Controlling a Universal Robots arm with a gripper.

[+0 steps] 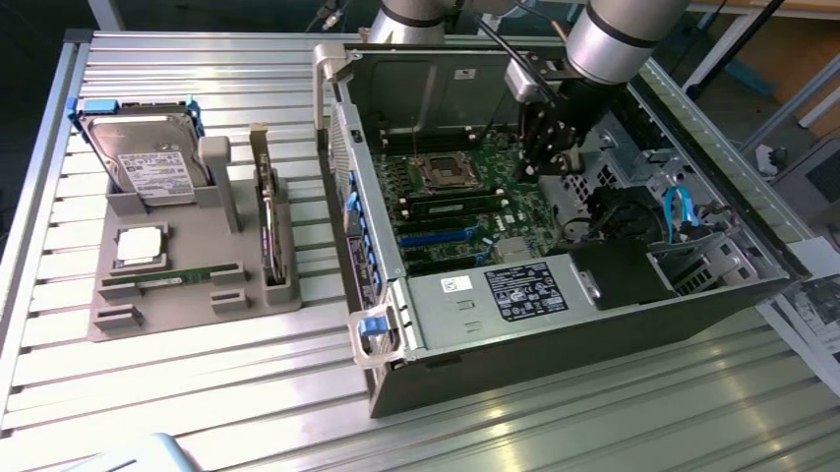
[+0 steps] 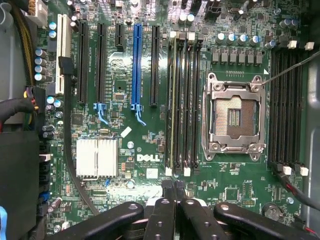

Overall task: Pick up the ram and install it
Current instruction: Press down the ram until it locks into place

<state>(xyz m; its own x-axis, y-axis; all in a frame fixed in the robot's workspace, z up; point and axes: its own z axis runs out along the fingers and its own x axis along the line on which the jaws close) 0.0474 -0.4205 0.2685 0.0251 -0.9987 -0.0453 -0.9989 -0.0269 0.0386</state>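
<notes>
- Far on the exterior view's left, on the counter (image 1: 39, 295): grey parts holder (image 1: 171, 300) with a hard drive (image 1: 148, 157) standing at the back and the square silver processor (image 1: 140, 244) below it.
- The ram (image 1: 168, 280) already stands in a memory slot on the motherboard.
- Expansion card (image 1: 270, 221) stands on edge at the holder's right side. Not your part.
- Handling, my judgement: the ram is light, thin and stiff, but fragile. Take it by the long edges near mid-length; keep off the chips and contact edge.
- Right of the holder: open PC case (image 1: 552, 246), motherboard (image 2: 125, 100) exposed.
- The gripper (image 1: 549, 147) hangs inside the case over the board; fingers (image 2: 161, 215) clenched, holding nothing.
- Wrist view: memory slots (image 2: 182, 100) beside the empty CPU socket (image 2: 234, 116).
</notes>
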